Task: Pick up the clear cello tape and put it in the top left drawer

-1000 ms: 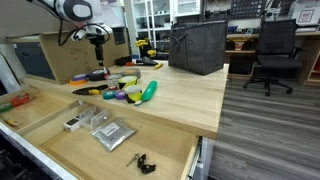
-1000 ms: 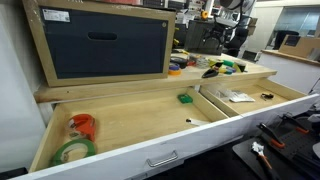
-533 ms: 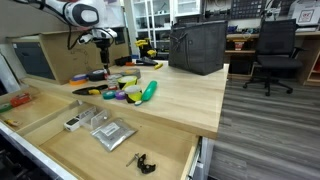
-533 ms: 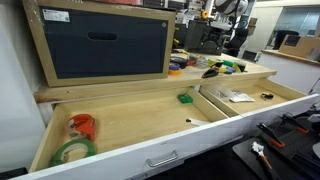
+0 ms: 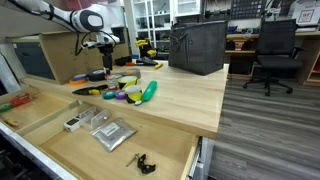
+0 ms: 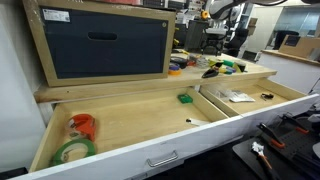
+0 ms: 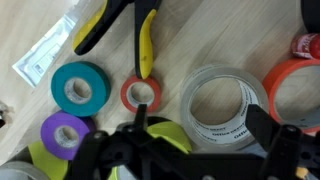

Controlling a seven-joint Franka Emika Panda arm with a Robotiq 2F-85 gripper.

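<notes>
The clear cello tape (image 7: 226,104) lies flat on the wooden top among other tape rolls. My gripper (image 7: 200,132) is open and empty above it; its right finger overlaps the roll's right edge and its left finger is over a yellow-green roll (image 7: 165,138). In an exterior view the gripper (image 5: 106,56) hangs above the tape cluster (image 5: 125,90). The top left drawer (image 6: 130,125) is pulled out, with a green tape roll (image 6: 72,150) and an orange item (image 6: 82,126) in it.
Teal (image 7: 80,88), purple (image 7: 64,133), small red (image 7: 141,96) and large orange (image 7: 298,90) rolls surround the clear one, beside yellow-handled pliers (image 7: 146,45). The wider drawer (image 5: 165,135) holds a grey foil packet (image 5: 111,134) and a black clip (image 5: 143,162). A dark box (image 5: 196,45) stands behind.
The arm has shifted slightly to the right and lower over the tape cluster. Nothing on the table or in the drawers has moved.
</notes>
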